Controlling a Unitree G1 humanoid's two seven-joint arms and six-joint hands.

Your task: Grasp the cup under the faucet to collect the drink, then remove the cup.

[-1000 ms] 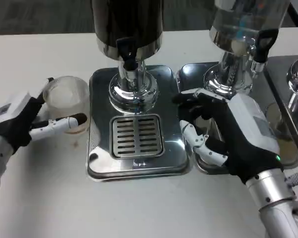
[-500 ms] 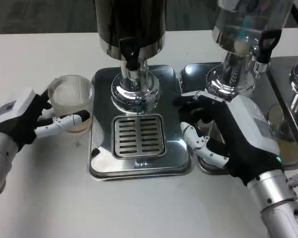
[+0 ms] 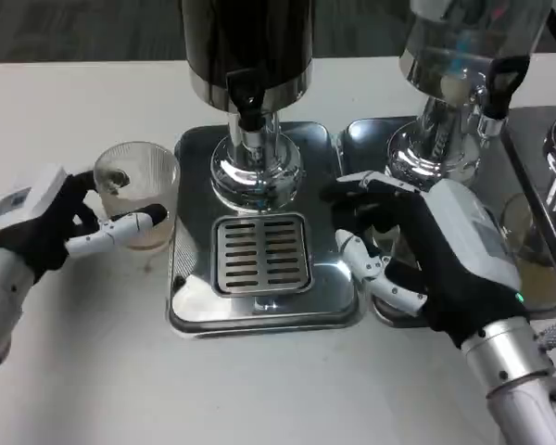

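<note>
A clear ribbed plastic cup (image 3: 135, 190) stands on the white table just left of the steel drip tray (image 3: 193, 301), not under the black faucet (image 3: 245, 100) of the dark dispenser. My left hand (image 3: 48, 225) reaches in from the left and grips the cup: the thumb lies along its near side and the fingertips touch its left rim. My right hand (image 3: 437, 262) hovers over the seam between the two trays, right of the slotted grate (image 3: 260, 253), fingers spread and empty.
A second dispenser (image 3: 456, 65) with a clear tank stands on its own tray at the right. Another clear cup (image 3: 530, 252) with a brownish drink sits at the far right. Bare white table lies in front of the trays.
The camera has shifted a little. My left hand has moved right and its fingers have closed around the cup. My right hand holds its place.
</note>
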